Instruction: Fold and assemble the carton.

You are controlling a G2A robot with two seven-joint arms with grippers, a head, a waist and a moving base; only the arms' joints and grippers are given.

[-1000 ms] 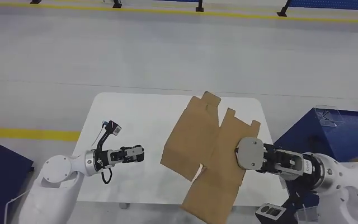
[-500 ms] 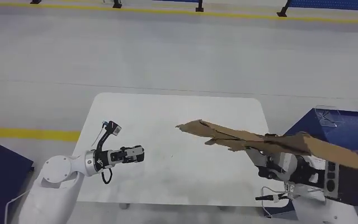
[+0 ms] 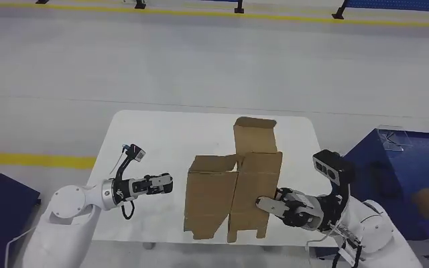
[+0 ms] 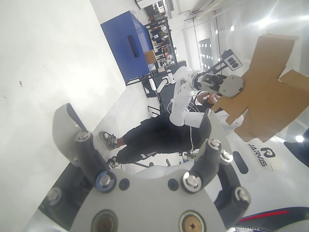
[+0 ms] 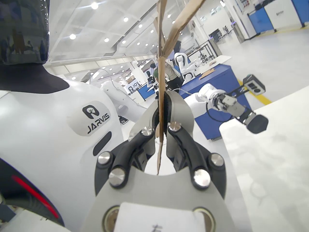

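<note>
Cardboard between the fingers (image 5: 179,108) of the right gripper (image 5: 161,108), is it?

Yes, they are clamped on one edge of the carton (image 3: 231,191), low on its side. The sheet is held upright over the right half of the table (image 3: 154,141). Whether its bottom edge touches the top, I can't tell.

And the left gripper (image 4: 137,112)?

Its fingers are wide apart with nothing in them. It sits high over the table's left side, well apart from the carton.

So how far along are we?

Barely begun, I'd say. It reads as a flat blank: panels side by side, one flap sticking up, another splaying off. Nothing is squared into a tube and no flap is tucked.

What's left?

Nearly all of it: open the body, fold the bottom flaps in, close them. The left gripper will likely have to help
</note>
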